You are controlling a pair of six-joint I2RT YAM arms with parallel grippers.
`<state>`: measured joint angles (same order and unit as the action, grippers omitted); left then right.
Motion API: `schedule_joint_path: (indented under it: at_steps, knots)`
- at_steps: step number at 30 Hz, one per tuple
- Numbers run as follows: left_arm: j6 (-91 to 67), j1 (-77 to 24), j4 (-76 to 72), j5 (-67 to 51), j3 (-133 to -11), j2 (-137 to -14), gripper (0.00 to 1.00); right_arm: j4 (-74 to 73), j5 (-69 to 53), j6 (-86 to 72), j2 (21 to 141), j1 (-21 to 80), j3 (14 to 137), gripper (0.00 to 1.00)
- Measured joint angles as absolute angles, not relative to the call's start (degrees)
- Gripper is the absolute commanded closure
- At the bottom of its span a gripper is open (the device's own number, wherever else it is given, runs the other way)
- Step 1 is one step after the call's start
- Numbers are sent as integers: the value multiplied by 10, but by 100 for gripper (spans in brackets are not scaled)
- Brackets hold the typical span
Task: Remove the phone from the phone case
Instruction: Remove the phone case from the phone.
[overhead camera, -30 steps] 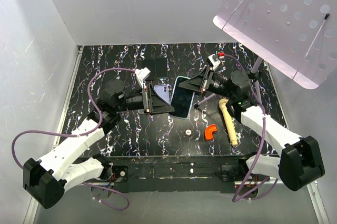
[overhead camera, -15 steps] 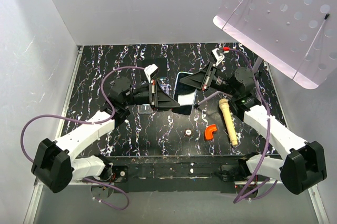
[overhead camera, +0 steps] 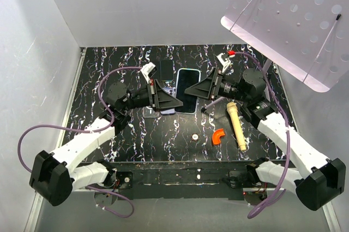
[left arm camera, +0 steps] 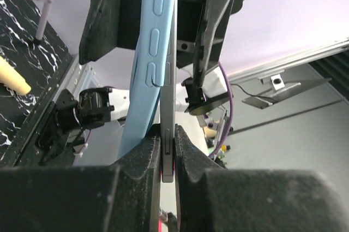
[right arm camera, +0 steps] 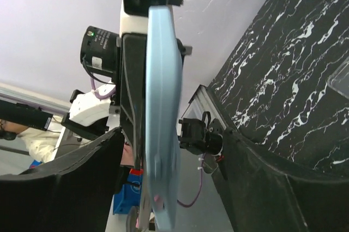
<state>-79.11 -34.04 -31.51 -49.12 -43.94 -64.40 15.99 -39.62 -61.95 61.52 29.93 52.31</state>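
Only 1 phone [left arm camera: 168, 106] held, 1 case [left arm camera: 150, 52], L fingers [left arm camera: 136, 161] clamped

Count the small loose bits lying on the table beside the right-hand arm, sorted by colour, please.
orange curved piece: 1
cream stick: 1
whitish round bit: 1
Total: 3

Upper end of phone case [left arm camera: 152, 35] beyond the top edge.
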Motion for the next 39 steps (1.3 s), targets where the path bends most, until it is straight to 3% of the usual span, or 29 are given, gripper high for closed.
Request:
schedule_joint_path:
  at_steps: [5,10,15,27,31,36,39]
  knots:
    - [-793,-313,-286,-470,-437,-606,100,109,-392,-604,576,300,522,19]
    - [-795,-299,-250,-445,-437,-584,100,108,-389,-604,530,300,498,32]
    - [-806,-294,-237,-426,-435,-583,100,104,-386,-606,530,305,488,51]
    - [-823,-293,-231,-413,-434,-584,100,108,-372,-600,533,322,478,63]
    - [-823,-293,-226,-413,-434,-586,100,114,-366,-599,533,330,473,64]
    - [-826,-291,-225,-411,-434,-588,100,119,-359,-597,532,332,469,55]
    - [-830,-291,-226,-408,-434,-588,100,118,-359,-594,528,335,463,54]
